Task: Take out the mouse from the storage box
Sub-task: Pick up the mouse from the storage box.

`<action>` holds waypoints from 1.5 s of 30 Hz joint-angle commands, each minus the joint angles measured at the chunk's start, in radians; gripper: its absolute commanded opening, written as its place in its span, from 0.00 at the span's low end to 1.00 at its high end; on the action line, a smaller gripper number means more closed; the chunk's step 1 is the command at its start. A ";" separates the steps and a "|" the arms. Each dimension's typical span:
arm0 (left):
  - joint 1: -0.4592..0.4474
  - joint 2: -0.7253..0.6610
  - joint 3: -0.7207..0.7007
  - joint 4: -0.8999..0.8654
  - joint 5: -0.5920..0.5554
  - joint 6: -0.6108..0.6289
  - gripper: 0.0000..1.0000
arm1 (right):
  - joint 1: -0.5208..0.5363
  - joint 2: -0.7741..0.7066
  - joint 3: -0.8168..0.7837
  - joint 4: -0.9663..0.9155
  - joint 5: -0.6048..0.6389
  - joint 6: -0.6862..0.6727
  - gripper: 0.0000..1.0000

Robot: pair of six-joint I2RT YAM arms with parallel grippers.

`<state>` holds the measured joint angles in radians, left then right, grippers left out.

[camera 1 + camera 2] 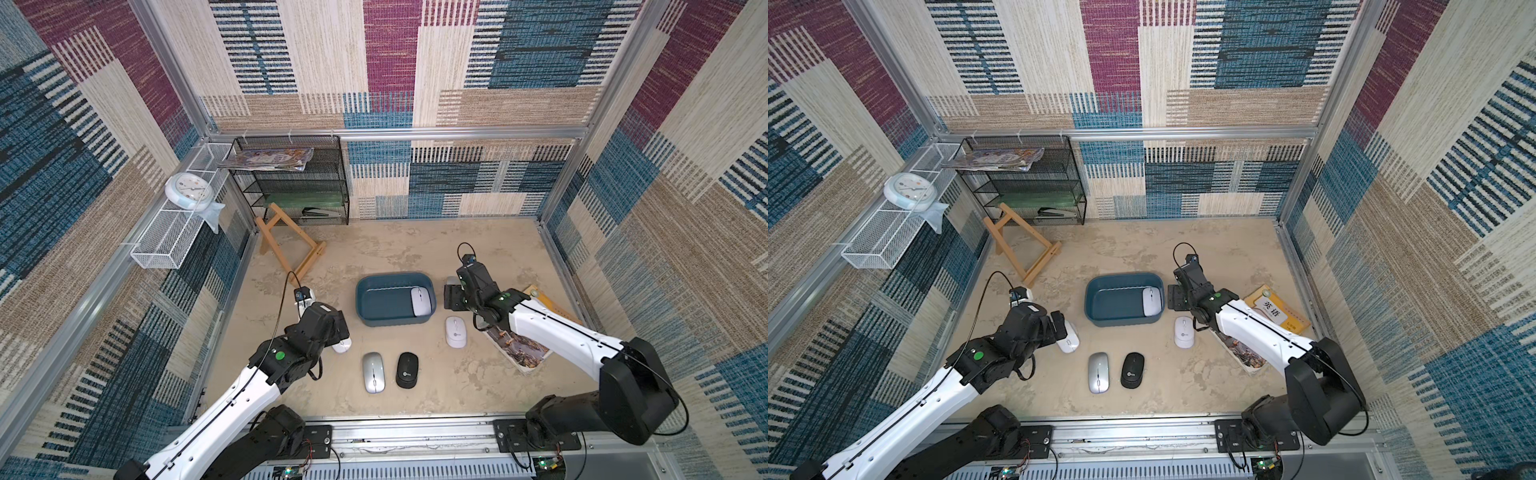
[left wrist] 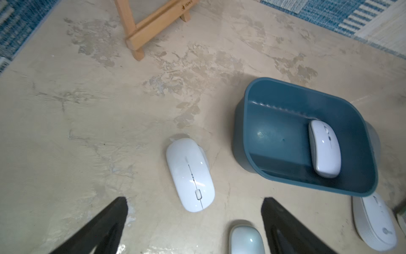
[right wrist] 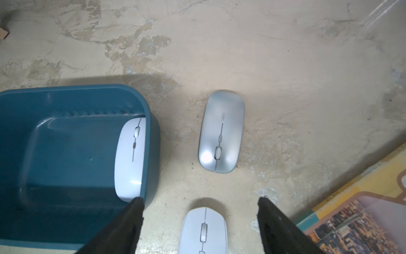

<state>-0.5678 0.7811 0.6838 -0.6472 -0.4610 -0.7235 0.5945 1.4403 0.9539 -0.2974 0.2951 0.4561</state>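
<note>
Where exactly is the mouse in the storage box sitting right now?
In a top view, the white mouse lies inside the storage box, against its right end wall, close to the right gripper, which hovers just outside that wall.

Dim wrist cams, edges maybe blurred.

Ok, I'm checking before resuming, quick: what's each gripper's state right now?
Left gripper: open, holding nothing.
Right gripper: open, holding nothing.
</note>
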 commanded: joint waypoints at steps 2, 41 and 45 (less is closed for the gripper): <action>0.003 -0.102 -0.076 0.039 -0.186 -0.008 0.99 | 0.045 0.075 0.087 -0.032 0.022 0.013 0.84; 0.004 -0.401 -0.222 0.133 -0.158 0.069 0.99 | 0.223 0.725 0.704 -0.392 0.074 0.149 0.67; 0.004 -0.397 -0.222 0.133 -0.163 0.068 0.99 | 0.240 0.737 0.739 -0.399 0.066 0.139 0.65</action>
<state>-0.5648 0.3813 0.4625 -0.5297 -0.6174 -0.6525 0.8268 2.1715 1.6760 -0.6823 0.3801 0.5919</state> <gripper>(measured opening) 0.990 0.653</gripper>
